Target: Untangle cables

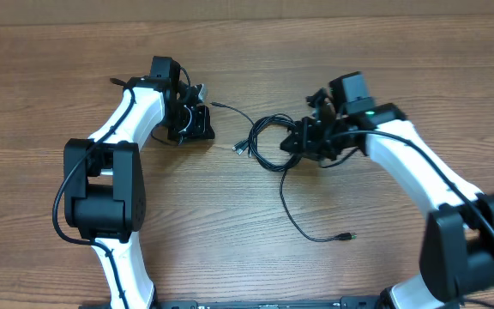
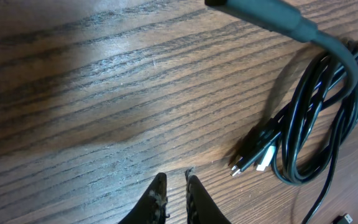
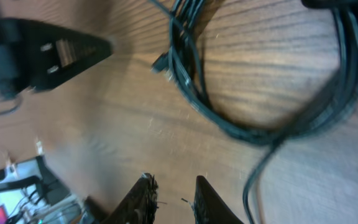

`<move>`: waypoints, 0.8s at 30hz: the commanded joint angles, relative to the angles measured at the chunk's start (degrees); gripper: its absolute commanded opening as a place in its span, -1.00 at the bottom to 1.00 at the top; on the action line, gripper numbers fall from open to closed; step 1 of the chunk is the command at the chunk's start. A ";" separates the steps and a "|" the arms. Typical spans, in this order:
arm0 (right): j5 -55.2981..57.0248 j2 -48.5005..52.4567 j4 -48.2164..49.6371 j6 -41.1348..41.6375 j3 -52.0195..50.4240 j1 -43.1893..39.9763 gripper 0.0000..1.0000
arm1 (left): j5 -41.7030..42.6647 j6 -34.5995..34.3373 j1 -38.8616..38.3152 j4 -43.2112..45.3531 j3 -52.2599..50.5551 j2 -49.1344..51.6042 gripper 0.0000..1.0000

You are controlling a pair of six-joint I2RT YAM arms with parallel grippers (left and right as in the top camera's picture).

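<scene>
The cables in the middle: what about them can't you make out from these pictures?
Overhead: the cables overlap in loops, too thin to count; the right hand covers their right side, so any contact is hidden.
Left wrist: the plugs are too small to tell the type; the loops run off the right edge.
Right wrist: motion blur smears the loops, and the top edge cuts them off.
</scene>
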 commanded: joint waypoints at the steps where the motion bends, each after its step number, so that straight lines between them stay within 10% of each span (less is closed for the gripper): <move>1: 6.25 3.56 3.08 7.26 -0.42 2.67 -0.53 | -0.35 -0.85 -0.20 0.13 1.16 0.33 -0.69; 24: 18.73 11.96 15.65 8.92 -0.42 12.72 -0.27 | -0.35 -0.85 -0.20 0.11 1.16 0.33 -0.53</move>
